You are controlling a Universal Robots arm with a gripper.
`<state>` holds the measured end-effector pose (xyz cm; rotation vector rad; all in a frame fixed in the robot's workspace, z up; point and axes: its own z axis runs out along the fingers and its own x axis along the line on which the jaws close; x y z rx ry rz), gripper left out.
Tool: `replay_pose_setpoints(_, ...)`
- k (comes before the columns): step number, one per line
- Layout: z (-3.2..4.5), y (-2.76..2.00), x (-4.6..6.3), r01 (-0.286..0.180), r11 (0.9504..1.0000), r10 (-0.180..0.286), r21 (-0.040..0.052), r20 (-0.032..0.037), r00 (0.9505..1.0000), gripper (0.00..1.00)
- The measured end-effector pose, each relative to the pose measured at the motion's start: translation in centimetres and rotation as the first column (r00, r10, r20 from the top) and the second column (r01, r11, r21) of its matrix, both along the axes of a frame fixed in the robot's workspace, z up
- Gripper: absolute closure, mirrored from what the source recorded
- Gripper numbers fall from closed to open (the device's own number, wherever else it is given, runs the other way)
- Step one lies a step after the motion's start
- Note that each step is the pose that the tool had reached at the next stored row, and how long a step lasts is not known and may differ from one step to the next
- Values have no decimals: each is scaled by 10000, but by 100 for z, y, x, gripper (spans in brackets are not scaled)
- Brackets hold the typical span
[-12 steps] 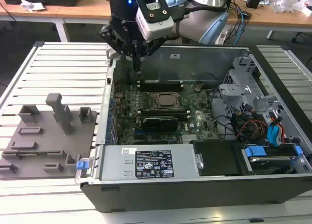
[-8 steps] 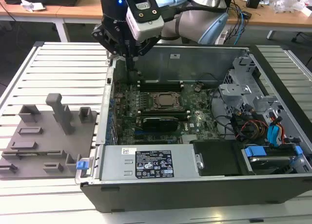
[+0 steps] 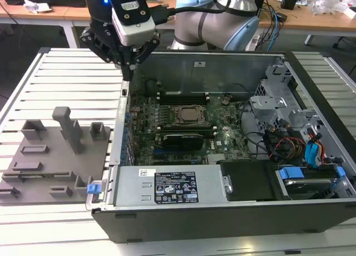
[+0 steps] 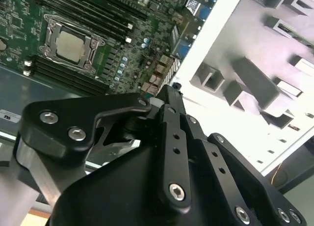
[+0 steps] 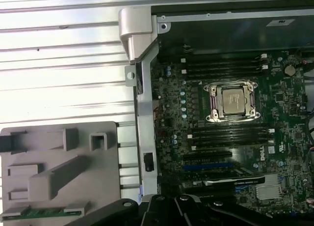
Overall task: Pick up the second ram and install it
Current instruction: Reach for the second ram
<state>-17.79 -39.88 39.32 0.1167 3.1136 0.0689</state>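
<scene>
Green and thin, the second ram (image 5: 44,212) stands on its long side between blocks along one edge of the grey fixture plate (image 5: 59,152), as the first wrist view shows; nothing touches it. The fixture plate (image 3: 55,161) rests on the ribbed metal bench (image 3: 67,78), toward the bench's edge on the exterior view's left, with grey blocks (image 3: 69,128) standing upright on it. Just beside the plate, on the exterior view's right, the open computer case (image 3: 222,222) lies on its side on the bench. Its green motherboard (image 3: 222,139) faces up, with long black slots (image 5: 230,135) running on both sides of the metal processor socket (image 5: 232,100).

The tool (image 3: 128,72) hangs above the case wall that faces the fixture, near that wall's far end and well apart from the ram. Its black fingers (image 4: 169,118) are drawn narrow, tips together, in the second wrist view. The arm (image 3: 222,22) reaches in over the far side of the case.
</scene>
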Motion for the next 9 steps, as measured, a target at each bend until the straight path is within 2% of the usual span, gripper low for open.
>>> replay_pose_setpoints(2,0,0,-85,-1,10000,1,0,-1,10000,89)
replay_pose_setpoints(9,0,0,-235,-1,10000,1,0,-1,10000,89)
